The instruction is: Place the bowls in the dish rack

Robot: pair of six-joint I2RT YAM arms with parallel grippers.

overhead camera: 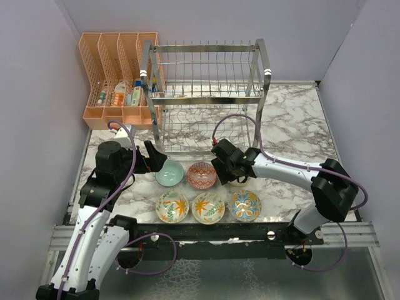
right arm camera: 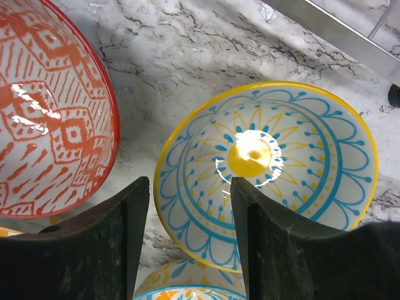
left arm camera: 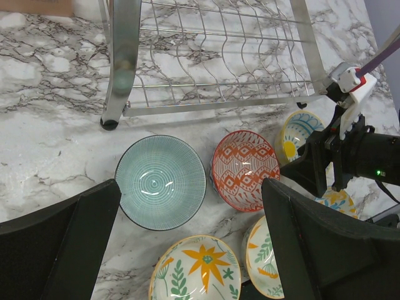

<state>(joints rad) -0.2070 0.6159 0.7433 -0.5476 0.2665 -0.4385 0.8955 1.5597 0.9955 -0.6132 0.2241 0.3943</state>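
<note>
Bowls (overhead camera: pixel 208 207): all six on marble table (overhead camera: pixel 294 119), in two rows at 6 o'clock of the dish rack (overhead camera: pixel 206 94); none loaded. Left gripper (left arm camera: pixel 190 187) is spread wide above teal bowl (left arm camera: pixel 160 182). Right gripper (right arm camera: pixel 189 187) is spread, fingers straddling 8 o'clock rim of yellow-rimmed sun bowl (right arm camera: pixel 265 169); contact cannot be told. Red-patterned bowl (right arm camera: pixel 50 106) sits at its 9 o'clock.

Bright, even light is glinting off the sun bowl (right arm camera: pixel 269 169) just beyond the right jaws, casting soft shadows on the worktop (right arm camera: pixel 187 56).
</note>
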